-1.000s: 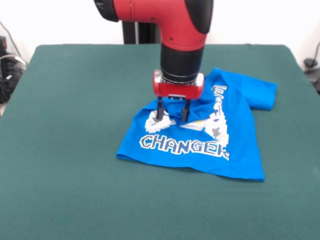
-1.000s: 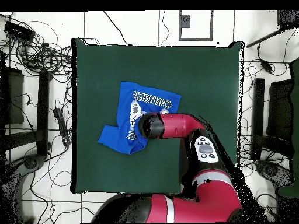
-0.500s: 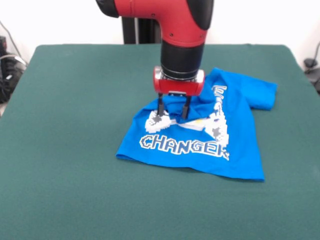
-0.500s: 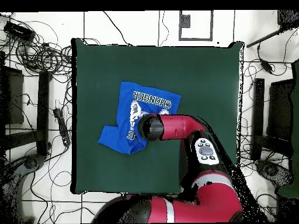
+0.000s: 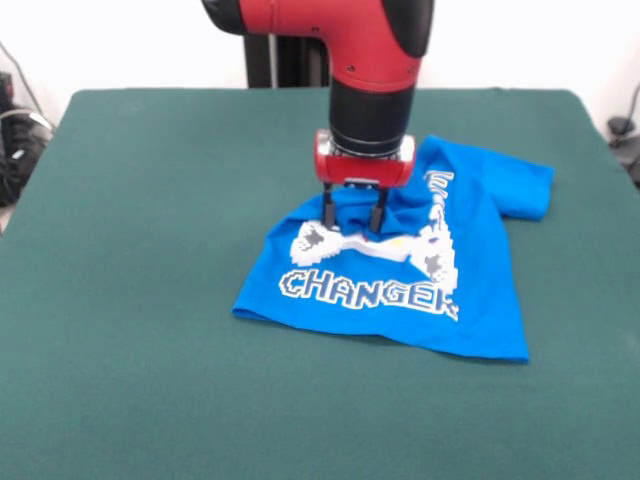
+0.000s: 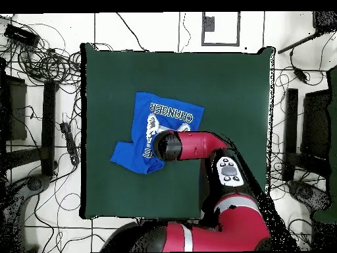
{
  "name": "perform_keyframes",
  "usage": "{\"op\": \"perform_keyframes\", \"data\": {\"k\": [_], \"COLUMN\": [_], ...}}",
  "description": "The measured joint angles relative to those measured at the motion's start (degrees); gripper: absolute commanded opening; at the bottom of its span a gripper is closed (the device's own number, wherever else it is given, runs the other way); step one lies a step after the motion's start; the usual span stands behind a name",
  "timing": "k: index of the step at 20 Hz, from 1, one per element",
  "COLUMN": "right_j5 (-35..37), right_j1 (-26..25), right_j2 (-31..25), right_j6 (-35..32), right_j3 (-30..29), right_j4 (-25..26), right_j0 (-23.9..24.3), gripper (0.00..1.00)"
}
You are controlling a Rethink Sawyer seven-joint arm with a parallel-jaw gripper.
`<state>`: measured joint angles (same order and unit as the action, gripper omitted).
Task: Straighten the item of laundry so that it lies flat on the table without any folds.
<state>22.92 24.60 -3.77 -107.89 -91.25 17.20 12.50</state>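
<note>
Jaws (image 5: 351, 212) apart, tips over the rumpled blue T-shirt (image 5: 400, 280); table (image 5: 150, 200) beneath.

Tangled cables (image 6: 46, 62) sprawl over the white tiled floor (image 6: 151, 26) on both sides in the overhead view. A grey square panel (image 6: 220, 28) lies on the floor at the top. Dark stands (image 6: 49, 125) flank the sides.

The red and black arm (image 5: 372, 60) points straight down, its gripper (image 5: 351, 222) vertical, two dark fingers (image 5: 328, 208) spread apart.
</note>
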Motion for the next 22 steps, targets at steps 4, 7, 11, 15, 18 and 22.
{"op": "perform_keyframes", "data": {"k": [4,7,11,15,18,22], "right_j5": [0.00,0.00,-0.01,-0.02,-0.15,-0.61], "right_j1": [0.01,0.01,0.01,0.04,0.12,0.18], "right_j2": [0.00,0.00,0.00,0.00,0.00,0.00], "right_j6": [0.00,0.00,0.00,0.00,0.00,0.00], "right_j3": [-0.02,-0.02,-0.31,-0.70,-1.15,-1.38], "right_j4": [0.00,0.00,0.00,-0.01,-0.01,0.00], "right_j0": [-0.47,-0.83,-1.17,-1.39,-1.55,-1.56], "gripper": [1.00,1.00,1.00,1.00,1.00,1.00]}}
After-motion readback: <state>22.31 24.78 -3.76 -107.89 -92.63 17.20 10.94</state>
